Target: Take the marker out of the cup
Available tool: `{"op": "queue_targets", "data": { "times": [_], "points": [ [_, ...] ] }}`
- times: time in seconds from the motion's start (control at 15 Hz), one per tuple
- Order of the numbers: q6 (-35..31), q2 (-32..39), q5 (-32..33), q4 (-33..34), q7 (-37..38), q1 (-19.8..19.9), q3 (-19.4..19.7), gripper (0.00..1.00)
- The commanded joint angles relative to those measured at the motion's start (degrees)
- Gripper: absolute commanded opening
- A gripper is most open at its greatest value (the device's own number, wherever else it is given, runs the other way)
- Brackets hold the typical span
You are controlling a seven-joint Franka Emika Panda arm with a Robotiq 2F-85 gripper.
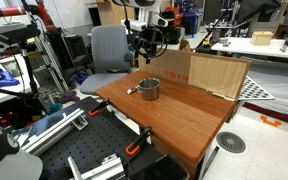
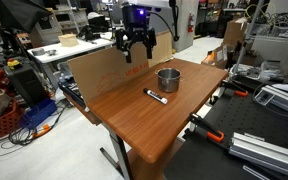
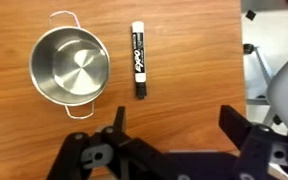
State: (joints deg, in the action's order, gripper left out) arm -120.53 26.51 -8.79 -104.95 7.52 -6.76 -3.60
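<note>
Marker (image 3: 139,59) beside cup (image 3: 71,66), apart from hand (image 3: 174,116)

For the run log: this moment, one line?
round silver metal cup empty | black white-labelled marker on wooden table beside it | gripper open, holding nothing

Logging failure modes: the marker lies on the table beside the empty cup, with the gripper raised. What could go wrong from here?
1. The marker lies close to the cup; if the open gripper descends for it, a finger might clip the cup's rim.
2. The round marker could roll if nudged.
</note>
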Motion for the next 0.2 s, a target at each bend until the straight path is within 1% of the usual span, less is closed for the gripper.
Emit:
{"op": "queue_targets", "data": {
  "times": [0.0,0.13],
  "points": [
    [0.1,0.0,0.1,0.1,0.1,0.2,-0.2,1.0],
    [0.1,0.0,0.1,0.1,0.1,0.2,-0.2,1.0]
  ]
}}
